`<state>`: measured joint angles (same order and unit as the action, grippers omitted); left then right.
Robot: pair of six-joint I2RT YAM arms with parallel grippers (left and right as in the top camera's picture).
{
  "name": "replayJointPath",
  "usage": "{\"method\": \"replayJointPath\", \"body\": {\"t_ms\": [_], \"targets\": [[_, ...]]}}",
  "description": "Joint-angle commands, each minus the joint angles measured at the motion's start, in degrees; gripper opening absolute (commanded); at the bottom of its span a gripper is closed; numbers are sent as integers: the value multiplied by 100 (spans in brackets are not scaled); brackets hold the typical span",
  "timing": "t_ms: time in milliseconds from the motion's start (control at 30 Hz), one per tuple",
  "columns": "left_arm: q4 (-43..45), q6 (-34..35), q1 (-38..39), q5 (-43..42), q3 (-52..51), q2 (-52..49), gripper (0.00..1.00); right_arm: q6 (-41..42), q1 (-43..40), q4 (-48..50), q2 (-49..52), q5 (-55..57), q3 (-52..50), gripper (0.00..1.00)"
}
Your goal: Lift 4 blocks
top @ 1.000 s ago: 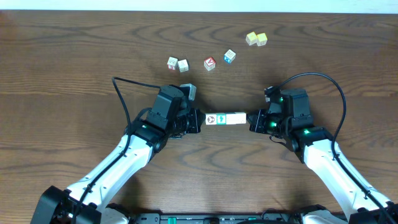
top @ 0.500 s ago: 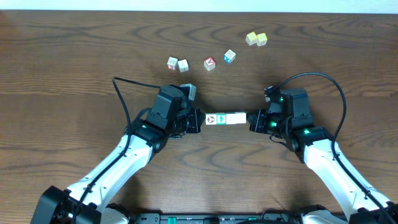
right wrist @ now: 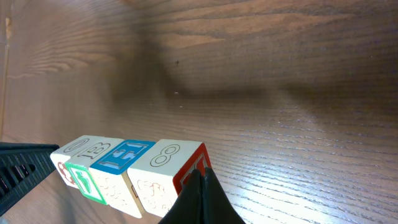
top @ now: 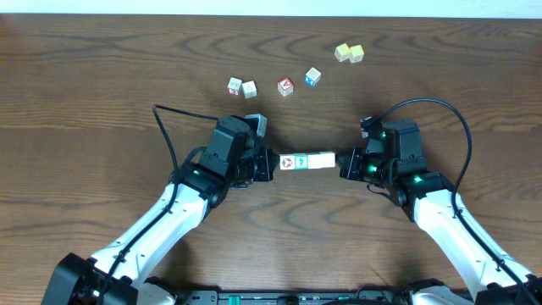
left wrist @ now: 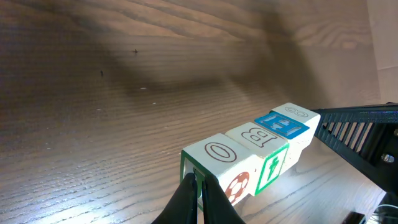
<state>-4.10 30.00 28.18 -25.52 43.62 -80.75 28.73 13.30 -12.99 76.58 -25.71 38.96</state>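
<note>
Four blocks [top: 306,161] form one straight row, pressed end to end between my two grippers. The left gripper [top: 273,163] is shut, its tips [left wrist: 196,180] pushing on the green-edged end face of the O block [left wrist: 217,155]. After it come the B block [left wrist: 258,134], the blue-topped block [left wrist: 283,124] and the 8 block [left wrist: 298,113]. My right gripper [top: 341,163] is shut too, its tips [right wrist: 200,174] against the red end face of the 8 block [right wrist: 165,155]. The row appears to hang above the wood, its shadow lying apart from it.
Loose cubes lie toward the far side of the table: two white ones [top: 241,86], a red-faced cube [top: 285,85], a blue-faced cube [top: 313,76] and a pair of yellow cubes [top: 349,53]. A black cable [top: 165,127] loops off each arm.
</note>
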Motion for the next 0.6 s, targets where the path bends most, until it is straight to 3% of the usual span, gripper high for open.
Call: {"method": "replayJointPath", "body": {"t_ms": [0,567], "targets": [[92,28,142,-595,0,70,7,105,256,81,-138,-1104,240,1],[92,28,142,-533,0,70,7,160,256,162,-138,-1193,240,1]]}}
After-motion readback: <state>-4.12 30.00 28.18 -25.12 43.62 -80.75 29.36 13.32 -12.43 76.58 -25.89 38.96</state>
